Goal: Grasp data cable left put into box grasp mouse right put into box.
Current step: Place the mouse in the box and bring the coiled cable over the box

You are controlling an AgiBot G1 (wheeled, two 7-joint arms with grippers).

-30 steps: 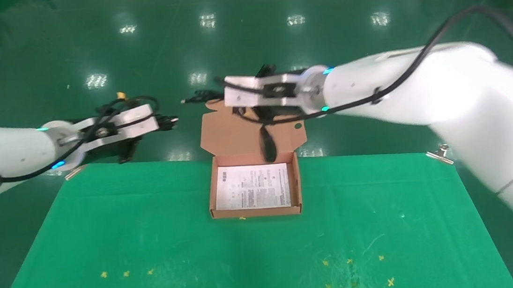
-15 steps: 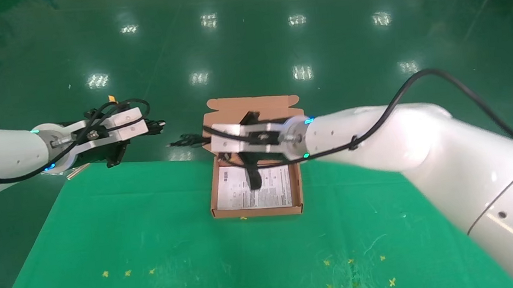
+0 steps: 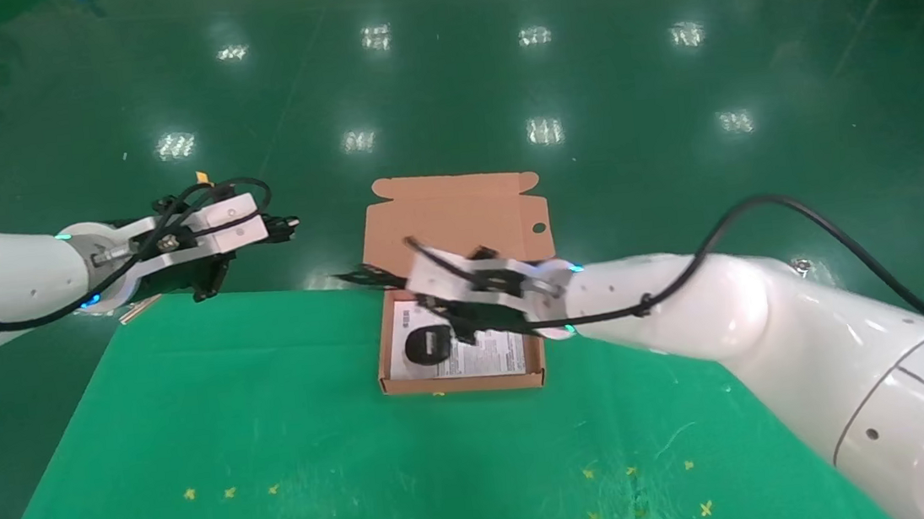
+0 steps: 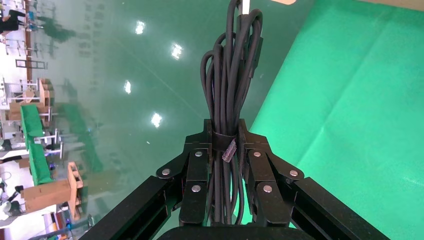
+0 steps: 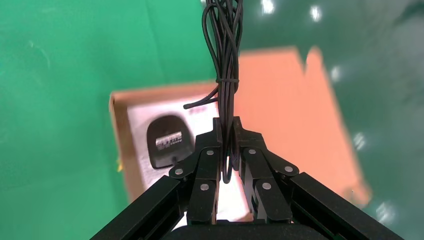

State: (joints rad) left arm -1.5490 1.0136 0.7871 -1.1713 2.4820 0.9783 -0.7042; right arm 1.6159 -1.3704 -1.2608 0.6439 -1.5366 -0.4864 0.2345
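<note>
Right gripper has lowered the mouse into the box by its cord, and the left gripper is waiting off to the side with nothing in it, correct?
Not quite. The left gripper is not empty: the left wrist view shows it shut on the data cable. The rest holds: the right gripper grips the cord, the mouse in the box.

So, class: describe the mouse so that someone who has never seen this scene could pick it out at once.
Find the shallow orange-brown cardboard box with its flap open, on the green cloth-covered table. On the white printed sheet inside lies the small black oval mouse, underside up. Unlike the coiled black data cable in the left gripper, its cord runs up to the right gripper.
</note>
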